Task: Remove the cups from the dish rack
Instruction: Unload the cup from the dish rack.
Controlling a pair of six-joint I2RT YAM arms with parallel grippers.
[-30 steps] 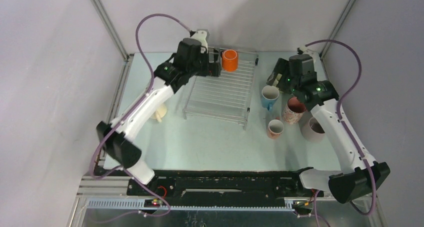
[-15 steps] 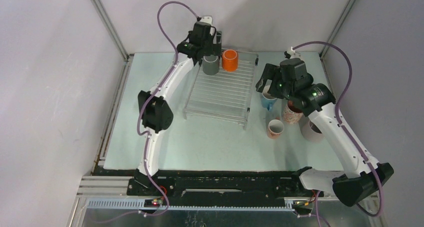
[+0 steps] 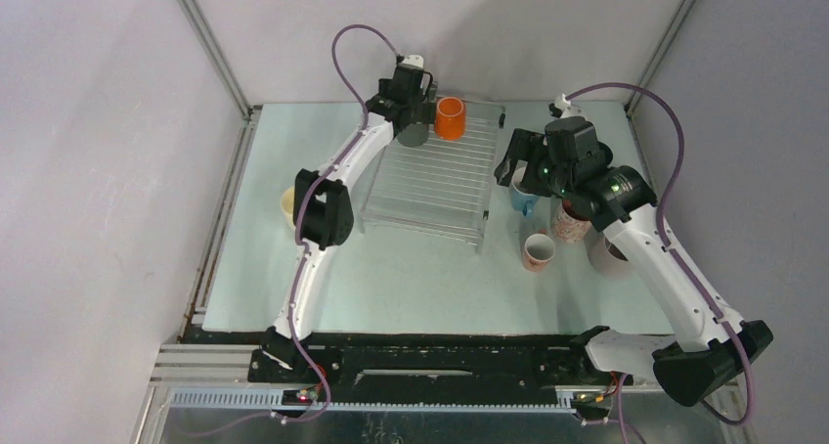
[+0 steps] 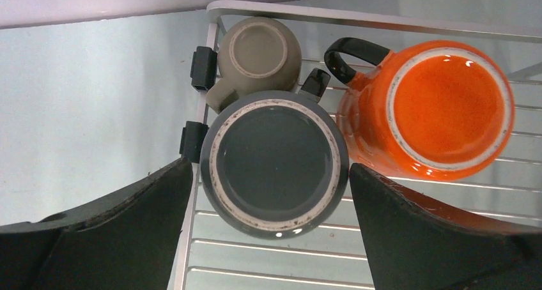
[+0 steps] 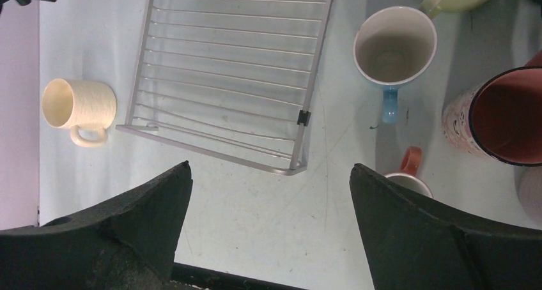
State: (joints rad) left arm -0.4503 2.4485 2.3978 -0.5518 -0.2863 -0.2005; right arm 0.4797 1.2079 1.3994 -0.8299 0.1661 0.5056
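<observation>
Pale green table (image 3: 411,278), grey walls (image 3: 98,170). Left gripper (image 4: 270,175) gapes empty, 2 fingers (image 4: 115,239) flanking the upturned grey mug (image 4: 275,156) right beneath it on the dish rack (image 4: 447,204); orange mug (image 4: 441,108) just right of it. We judge glazed ceramic: rigid, slick, chippable, so squeeze across the body. Right gripper (image 5: 268,172) gapes empty too, blue mug (image 5: 395,47) ahead-right of it.

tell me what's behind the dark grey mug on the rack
A smaller khaki mug, base up, stands close behind the dark grey mug in the far corner of the dish rack. Its near side is covered by the grey mug, so whether they touch cannot be told.
</observation>
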